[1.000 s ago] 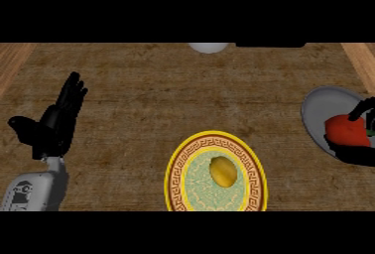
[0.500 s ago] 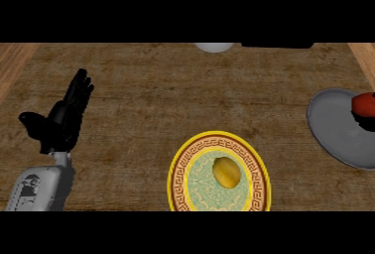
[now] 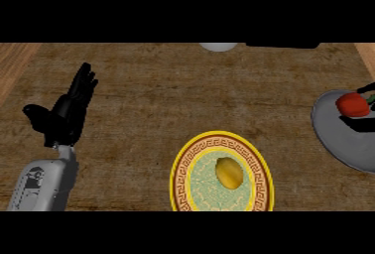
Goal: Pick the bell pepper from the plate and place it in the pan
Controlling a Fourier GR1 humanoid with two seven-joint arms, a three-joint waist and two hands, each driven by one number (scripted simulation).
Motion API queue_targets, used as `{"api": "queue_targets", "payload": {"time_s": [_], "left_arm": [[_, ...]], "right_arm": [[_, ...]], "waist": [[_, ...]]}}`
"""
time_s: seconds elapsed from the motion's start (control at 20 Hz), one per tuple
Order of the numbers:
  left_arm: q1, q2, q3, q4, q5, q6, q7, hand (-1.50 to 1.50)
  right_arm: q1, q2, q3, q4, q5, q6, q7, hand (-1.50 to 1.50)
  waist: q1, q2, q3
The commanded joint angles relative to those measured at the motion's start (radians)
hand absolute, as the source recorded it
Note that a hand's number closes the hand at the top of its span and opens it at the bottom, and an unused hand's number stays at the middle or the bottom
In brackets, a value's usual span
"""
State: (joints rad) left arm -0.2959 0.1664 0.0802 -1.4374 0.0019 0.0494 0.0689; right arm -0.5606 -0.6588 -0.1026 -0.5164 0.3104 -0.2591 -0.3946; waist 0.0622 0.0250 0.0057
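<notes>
Near the round grey metal pan's [image 3: 333,144] rim, we cannot tell whether our black right hand [image 3: 360,124] clasps the red bell pepper [image 3: 351,104], which might roll out.

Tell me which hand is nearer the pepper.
Right. The right hand shows partly at the view's right edge, close beside the pepper over the pan. The left hand rests open, far off at the left.

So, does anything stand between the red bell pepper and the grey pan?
The right hand's black fingers partly do. The red bell pepper already lies within the outline of the grey round pan at the view's right edge. The yellow-rimmed plate lies apart, to the left.
</notes>
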Motion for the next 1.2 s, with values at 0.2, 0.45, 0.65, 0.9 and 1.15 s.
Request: {"api": "queue_targets", "payload": {"time_s": [0.2,0.45,0.65,0.9,1.15], "left_arm": [[0.024,-0.017,-0.029,-0.034,-0.028,0.018,0.003,0.00],[0.026,-0.021,-0.021,-0.045,-0.025,0.030,0.024,0.00],[0.033,-0.007,-0.004,-0.001,-0.025,0.017,-0.018,0.00],[0.057,0.006,0.009,-0.074,-0.003,0.013,0.048,0.00],[0.079,0.013,0.038,-0.031,0.009,0.001,-0.017,0.00]], "right_arm": [[-0.097,0.019,-0.030,0.246,-0.034,0.229,-0.122,-1.50],[-0.088,0.022,-0.114,0.283,-0.093,0.193,-0.293,-1.50],[-0.080,0.010,-0.224,0.287,-0.203,0.236,-0.369,-1.50],[0.043,-0.075,-0.271,0.313,-0.272,0.544,-0.472,-1.50],[0.167,-0.163,-0.283,0.299,-0.298,0.772,-0.580,-1.50]], "waist": [[0.007,-0.001,0.001],[-0.012,-0.006,0.001],[-0.036,-0.010,-0.001],[-0.056,-0.023,-0.003],[-0.068,-0.025,-0.004]]}}
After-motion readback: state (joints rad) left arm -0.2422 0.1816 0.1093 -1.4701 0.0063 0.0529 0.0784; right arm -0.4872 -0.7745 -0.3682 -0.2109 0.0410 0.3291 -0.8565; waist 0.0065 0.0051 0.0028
